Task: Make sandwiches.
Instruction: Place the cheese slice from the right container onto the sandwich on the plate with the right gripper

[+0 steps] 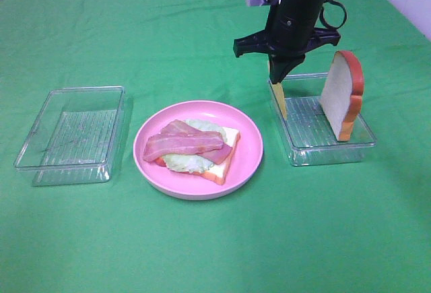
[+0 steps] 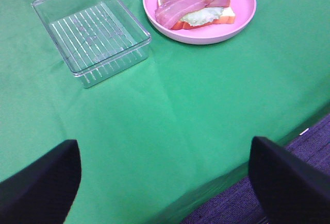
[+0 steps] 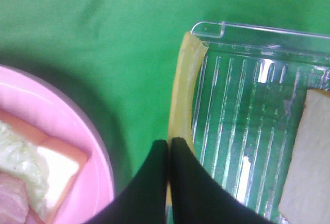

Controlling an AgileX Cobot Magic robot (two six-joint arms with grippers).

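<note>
Right gripper (image 1: 277, 76) points straight down, fingers pressed together, pinching the cheese (image 1: 279, 100) edge. Left gripper (image 2: 164, 147) jaws spread wide.

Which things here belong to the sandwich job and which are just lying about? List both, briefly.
Job: bottom bread slice, lettuce, bacon strips, cheese slice in the shut right gripper, upright bread slice.
Lying about: pink plate, left clear tray, right clear tray, green cloth.

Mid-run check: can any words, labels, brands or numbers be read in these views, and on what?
None. No lettering shows on the plate, the left tray, the right tray, the bread, the cheese or the right gripper in any view.
</note>
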